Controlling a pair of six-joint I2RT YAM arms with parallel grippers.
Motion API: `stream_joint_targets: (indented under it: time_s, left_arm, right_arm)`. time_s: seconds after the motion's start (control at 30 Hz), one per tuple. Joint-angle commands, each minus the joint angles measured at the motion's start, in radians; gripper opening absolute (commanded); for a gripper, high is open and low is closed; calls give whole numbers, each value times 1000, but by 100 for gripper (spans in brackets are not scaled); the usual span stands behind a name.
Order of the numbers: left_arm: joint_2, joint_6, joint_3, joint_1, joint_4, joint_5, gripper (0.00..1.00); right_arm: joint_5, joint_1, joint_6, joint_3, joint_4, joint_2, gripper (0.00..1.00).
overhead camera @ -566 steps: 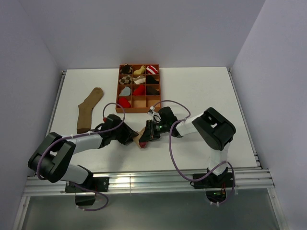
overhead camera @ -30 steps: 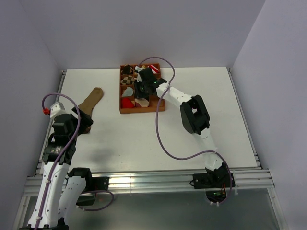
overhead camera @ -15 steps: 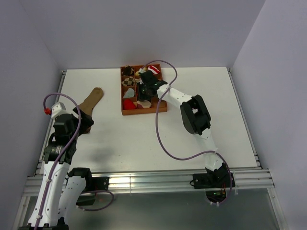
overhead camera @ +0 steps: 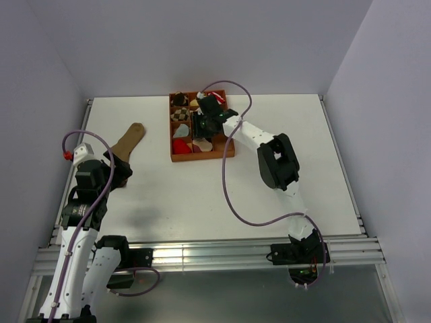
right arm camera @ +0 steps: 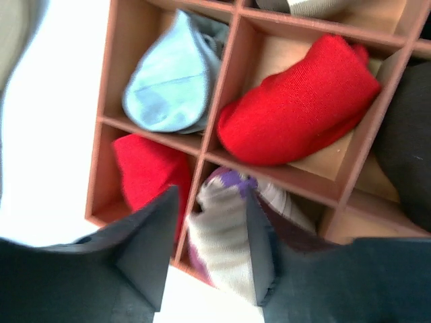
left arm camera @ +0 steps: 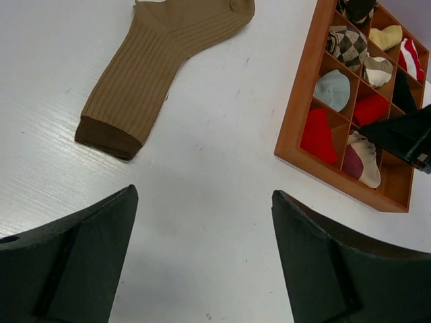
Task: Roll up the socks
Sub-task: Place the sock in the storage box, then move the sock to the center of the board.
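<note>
Your left claw point(left arm camera: 203, 196) is hanging wide open over the table point(left arm camera: 222, 222), gripping nothing. The brown sock point(left arm camera: 151, 67) is lying flat just ahead of it, outside the tray point(left arm camera: 296, 128). Your right claw point(right arm camera: 210, 202) is reaching into that tray, its fingers partly apart on either side of the beige sock point(right arm camera: 219, 256) (lying in a near-row cell beside a red bundle point(right arm camera: 145, 171)). I cannot tell whether they are pinching it. The red-and-white sock point(left arm camera: 409, 59) is sitting in a far corner cell.
</note>
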Motion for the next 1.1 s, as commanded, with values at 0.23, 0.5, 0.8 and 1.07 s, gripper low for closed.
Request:
stream_joint_targets:
  time_s: [0.23,0.5,0.8,1.07]
  left_arm:
    - [6,1,2,5,31,2,86]
    - [264,-126,9,5,78,57,87]
    - [703,-174,161,43,199,18,86]
    - [988,-108,273,123,221,-8,85]
  right_arm:
    - [79,-8,-28,-94,8,-382,64]
    - [136,-56,-54,-503,122,-821,77]
    - [46,-106,26,-966,301,-1250,92]
    - [-31,-106,66,-1108,251,-1349,92]
